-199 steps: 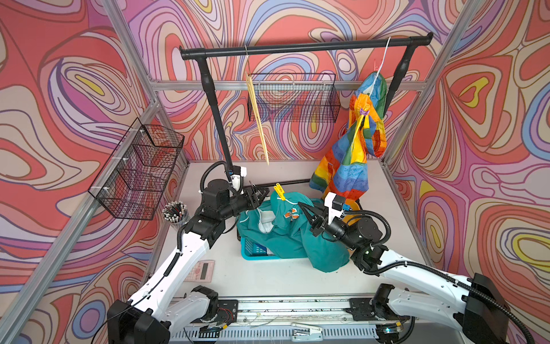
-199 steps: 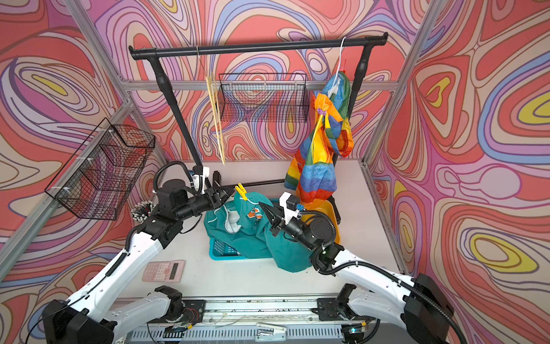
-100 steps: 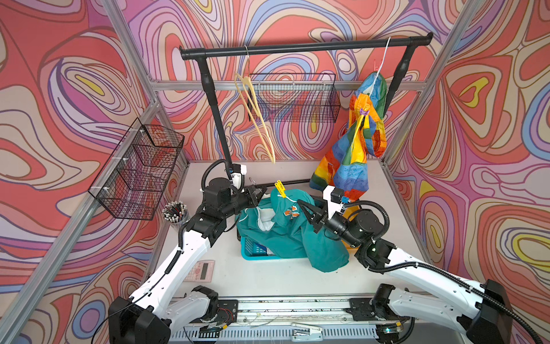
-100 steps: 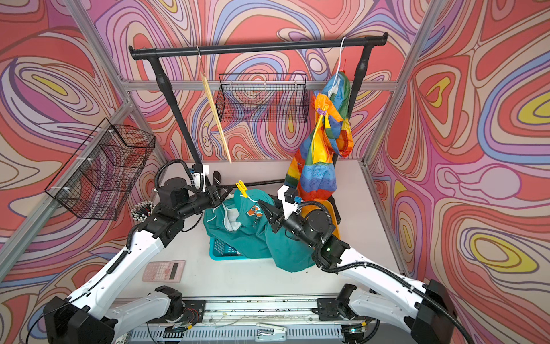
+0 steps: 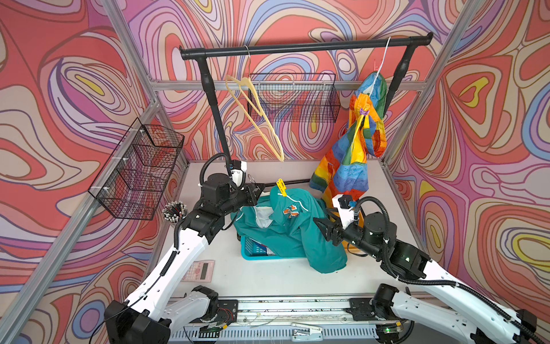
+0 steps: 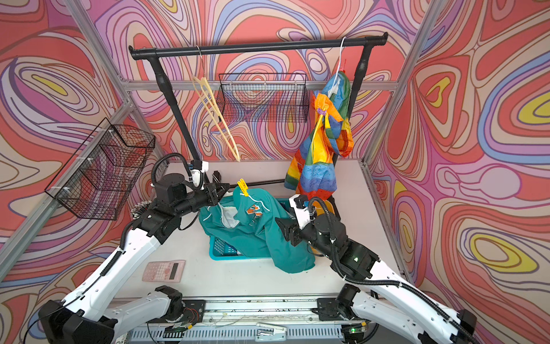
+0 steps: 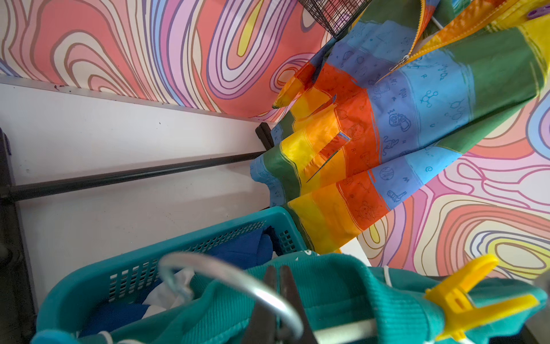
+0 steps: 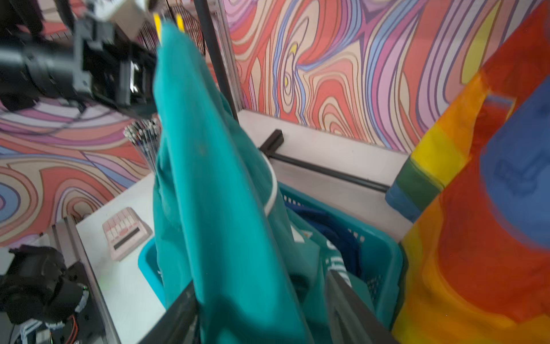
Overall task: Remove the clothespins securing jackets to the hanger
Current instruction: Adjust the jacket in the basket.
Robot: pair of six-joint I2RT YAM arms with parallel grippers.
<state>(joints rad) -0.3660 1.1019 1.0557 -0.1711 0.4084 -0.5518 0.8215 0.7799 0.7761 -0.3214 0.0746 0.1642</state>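
Observation:
A teal jacket [image 5: 285, 226] [image 6: 256, 226] droops over a teal basket [image 5: 253, 253], still on its hanger. A yellow clothespin [image 5: 281, 187] [image 6: 243, 187] [image 7: 470, 303] pins its upper shoulder. My left gripper [image 5: 257, 192] [image 7: 278, 283] is shut on that hanger's metal hook [image 7: 226, 271]. Low on the same jacket, my right gripper [image 5: 323, 227] [image 8: 262, 309] is open, with teal cloth lying between the spread fingers. At the right end of the rail hangs a rainbow jacket [image 5: 354, 155] [image 6: 321, 155] with a purple clothespin [image 5: 363, 112] [image 6: 322, 111] near its collar. Blue cloth [image 7: 238, 247] lies in the basket.
An empty cream hanger [image 5: 256, 116] hangs from the black rail [image 5: 297, 49]. Wire baskets are fixed to the left wall [image 5: 140, 172] and the back wall [image 5: 293, 96]. A pink calculator [image 5: 199, 271] and a pen cup [image 5: 174, 210] sit at the front left.
My right gripper has opened off the teal jacket and drawn back a little toward the front right. The left gripper has closed fully. The empty cream hanger has swung round.

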